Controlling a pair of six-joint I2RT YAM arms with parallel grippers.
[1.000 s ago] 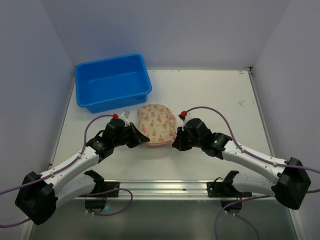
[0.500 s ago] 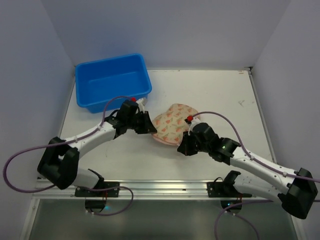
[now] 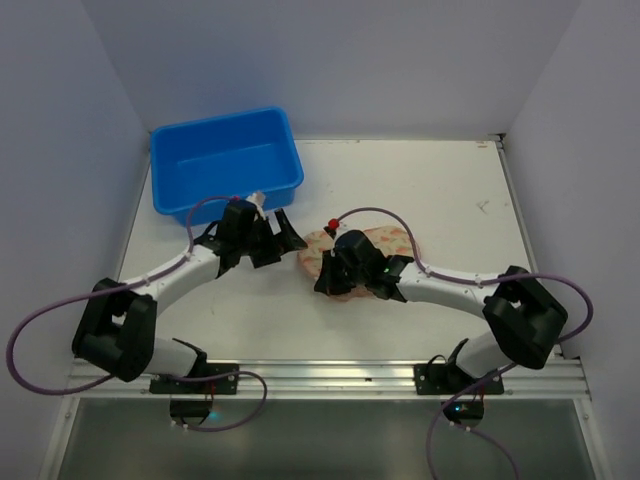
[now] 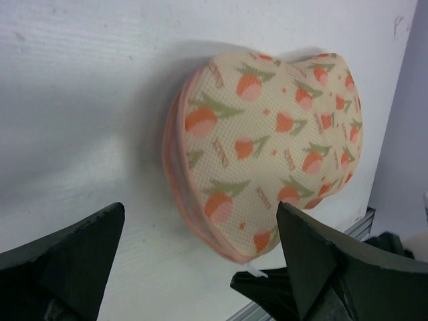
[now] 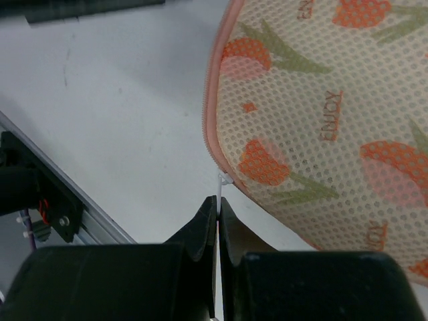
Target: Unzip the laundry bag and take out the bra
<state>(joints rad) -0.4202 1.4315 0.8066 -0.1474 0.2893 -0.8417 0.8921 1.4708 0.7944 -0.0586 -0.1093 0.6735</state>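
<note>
Bag (image 4: 267, 147) lies zipped on the bench (image 3: 440, 190), center frame. Right hand (image 5: 218, 207) pinches its white zip pull (image 5: 224, 180); left hand (image 4: 200, 210) gapes beside it.

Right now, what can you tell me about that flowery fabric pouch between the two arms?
It is a cream mesh laundry bag printed with orange-red flowers and green leaves, edged by a pink zip that looks closed. It lies puffed up on the white table. The right arm's black fingers pinch its small white zip pull.
</note>
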